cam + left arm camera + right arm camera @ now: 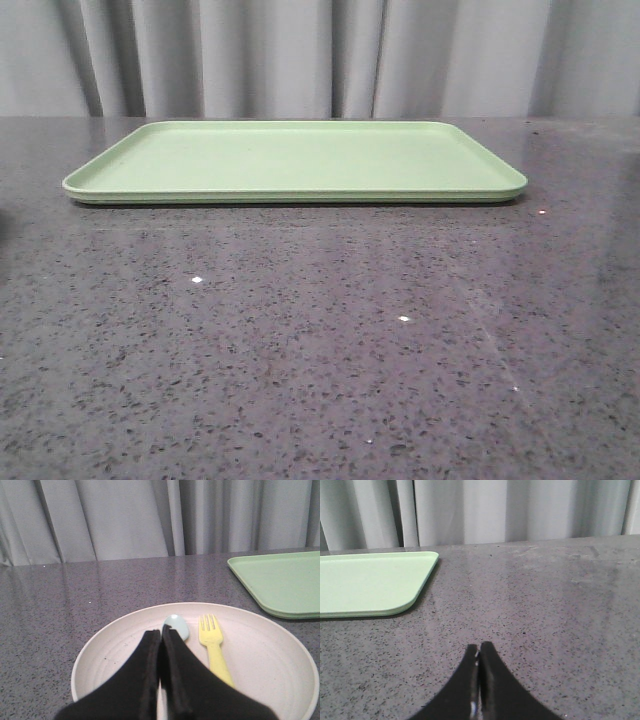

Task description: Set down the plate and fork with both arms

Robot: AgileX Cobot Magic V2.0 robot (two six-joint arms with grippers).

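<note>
In the left wrist view the pale round plate (125, 650) lies on the grey table beside the light-green tray (285, 582). The pale-yellow fork (212, 645) lies in the plate, tines pointing away from me. A pale blue-green spoon (177, 626) lies next to it, partly hidden by my fingers. My left gripper (161, 632) is shut and empty, above the plate. My right gripper (479, 647) is shut and empty over bare table beside the tray's other end (370, 580). The front view shows only the tray (295, 160); neither gripper, plate nor fork appears there.
Grey speckled tabletop (320, 340) stretches in front of the tray. A grey curtain (320, 55) hangs behind the table's far edge.
</note>
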